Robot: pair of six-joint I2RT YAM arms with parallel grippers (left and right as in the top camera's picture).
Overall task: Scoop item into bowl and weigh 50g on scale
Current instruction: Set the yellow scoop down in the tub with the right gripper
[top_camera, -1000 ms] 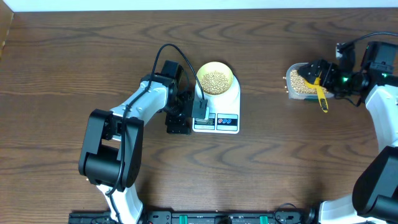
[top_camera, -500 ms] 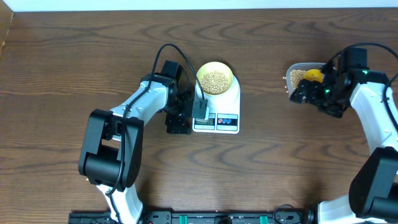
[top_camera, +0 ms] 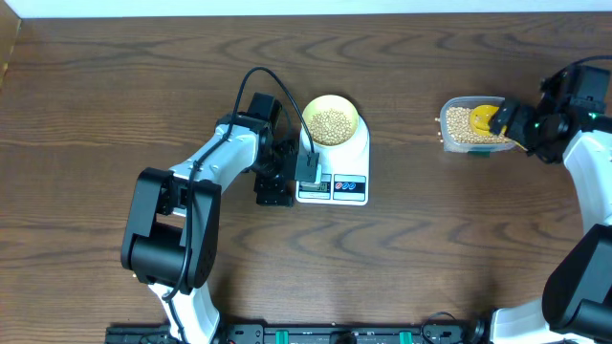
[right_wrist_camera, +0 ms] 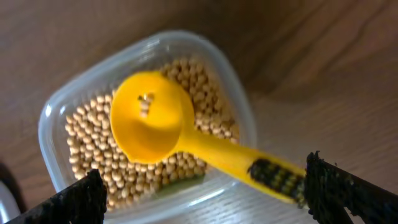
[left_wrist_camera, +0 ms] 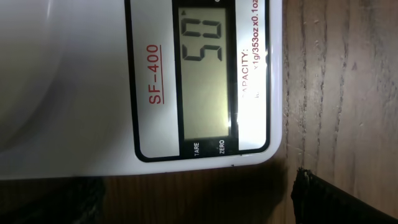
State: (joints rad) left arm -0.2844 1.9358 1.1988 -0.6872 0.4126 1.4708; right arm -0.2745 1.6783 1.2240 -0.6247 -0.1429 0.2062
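Scale [left_wrist_camera: 74, 93] marked SF-400, display [left_wrist_camera: 205, 74] reading 50

From my feed, the overhead view is filled by one dark brown worktop [top_camera: 105, 86], its wood grain running in long wavy bands from side to side. Along the far edge I see a thin pale strip [top_camera: 287, 8]; wall or floor, I cannot tell. The light is even, the shadows soft.

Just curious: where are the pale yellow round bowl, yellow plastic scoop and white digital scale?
Pale yellow round bowl [top_camera: 331, 97]: overhead view, far rim.
Yellow plastic scoop [right_wrist_camera: 146, 118]: right wrist view, its cup.
White digital scale [left_wrist_camera: 208, 68]: left wrist view, its display.
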